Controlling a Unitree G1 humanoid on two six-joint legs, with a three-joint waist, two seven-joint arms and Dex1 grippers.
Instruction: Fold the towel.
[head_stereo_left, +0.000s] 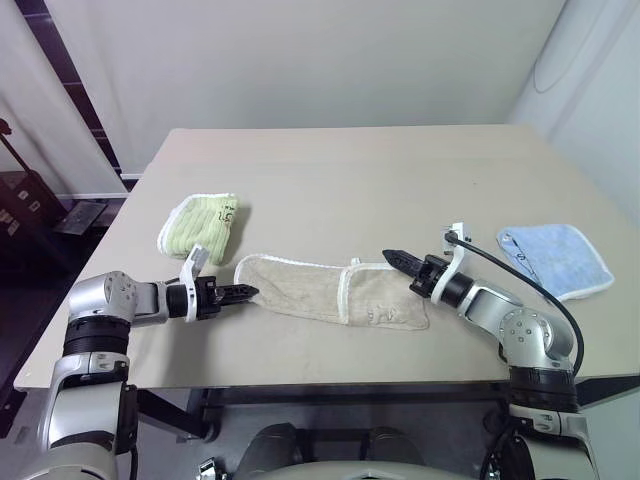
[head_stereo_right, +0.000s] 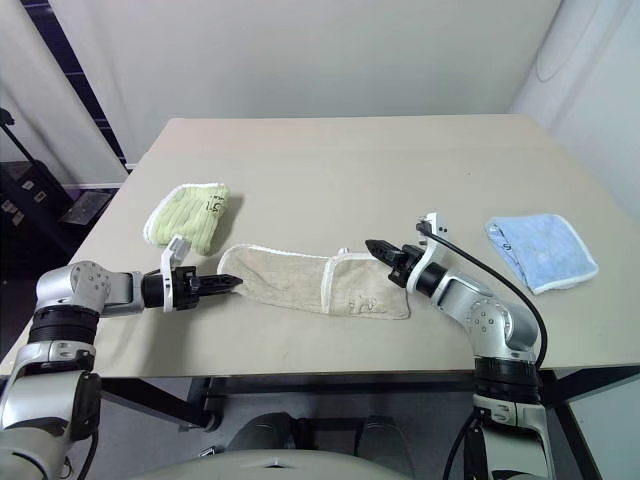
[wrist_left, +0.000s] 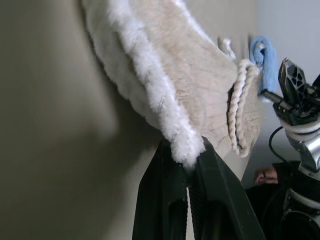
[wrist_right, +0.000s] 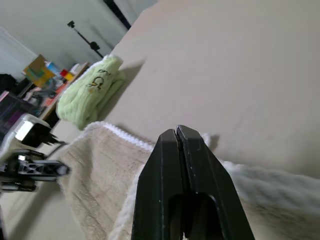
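Near the front edge of the table (head_stereo_left: 350, 170), the towel (head_stereo_left: 310, 285) lies stretched in a long beige strip w/ white edging, its long axis running left-to-right between my two arms. It looks partly folded already: a doubled white hem crosses it approx. two-thirds along toward my right.

My left gripper (head_stereo_left: 243, 293) sits at the towel's left end. In the left wrist view its two black fingers (wrist_left: 162, 200) are pinched nearly together on the fluffy white corner of the cloth, so I read that as a grip on the towel.

My right gripper (head_stereo_left: 396, 257) points in at the towel's right end, along the far edge. Its fingers (wrist_right: 192, 165) are pressed fully together; the right wrist view shows white edging just past the tips, but I can't tell whether any cloth is caught between them.

So each arm has its own end, left arm nearest the left corner, right arm nearest the right one. I judge the next fold means carrying one end along the long axis toward the other.

Other cloths: a light green folded towel (head_stereo_left: 200, 222) lies beyond my left gripper, near but apart, and a light blue folded towel (head_stereo_left: 556, 257) lies well off to my right.

Writing: dark handwritten marks on the green towel, prob. numerals, not legible to me. Faint marks on the beige towel's right part, also unreadable. No brands seen
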